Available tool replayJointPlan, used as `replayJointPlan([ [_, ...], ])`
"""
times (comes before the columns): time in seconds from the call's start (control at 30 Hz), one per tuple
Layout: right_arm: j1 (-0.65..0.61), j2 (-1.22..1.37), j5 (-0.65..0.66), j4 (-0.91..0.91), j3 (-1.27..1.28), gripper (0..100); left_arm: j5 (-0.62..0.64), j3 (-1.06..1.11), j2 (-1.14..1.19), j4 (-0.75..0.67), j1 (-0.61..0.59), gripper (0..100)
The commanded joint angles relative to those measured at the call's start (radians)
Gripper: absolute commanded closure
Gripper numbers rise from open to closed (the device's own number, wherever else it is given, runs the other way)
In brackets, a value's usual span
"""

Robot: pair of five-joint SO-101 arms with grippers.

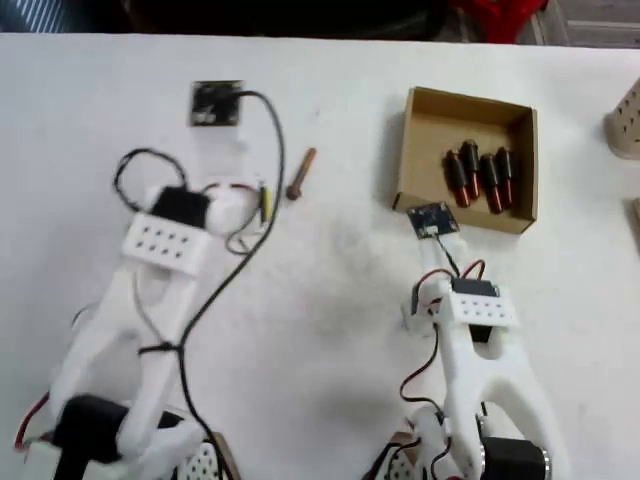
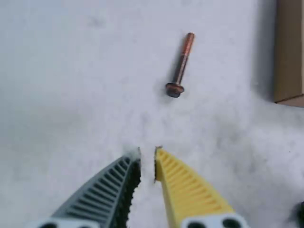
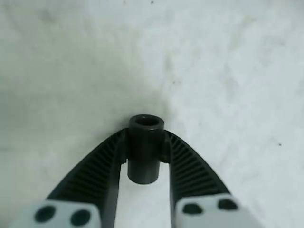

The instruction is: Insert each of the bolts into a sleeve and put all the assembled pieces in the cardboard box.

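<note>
Black sleeve pinched in right gripper over table.

A white table ends at a dark background with a red object.

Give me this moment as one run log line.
left end effector: nearly shut, empty, near bolt | right end effector: shut on sleeve | bolt: loose on table | cardboard box: four assembled pieces

White arms are strung with black cables. The left gripper is ribbed grey and yellow, the right gripper black.
</note>
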Motion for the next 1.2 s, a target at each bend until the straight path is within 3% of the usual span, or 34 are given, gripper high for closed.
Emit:
replayJointPlan([
  [0.0,0.008,-0.035,0.023,-0.019,-0.003,98.1,-0.029,-0.14,0.128,-0.064,0.05,85],
  [0.2,0.007,-0.035,0.038,-0.022,-0.002,98.1,-0.169,-0.265,0.366,-0.181,0.068,89],
  [0.47,0.005,-0.035,0.038,-0.024,-0.002,98.1,-0.184,-0.479,0.599,-0.178,0.079,90],
  [0.53,0.005,-0.035,0.04,-0.024,-0.002,98.1,-0.236,-0.502,0.638,-0.175,0.087,90],
  [0.63,0.004,-0.035,0.04,-0.024,-0.002,98.1,-0.293,-0.503,0.653,-0.183,0.097,90],
  [0.97,0.004,-0.035,0.04,-0.024,0.0,98.1,-0.313,-0.503,0.7,-0.176,0.091,90],
  [1.17,0.005,-0.036,0.04,-0.024,0.0,98.1,-0.44,-0.45,0.618,-0.078,0.022,90],
])
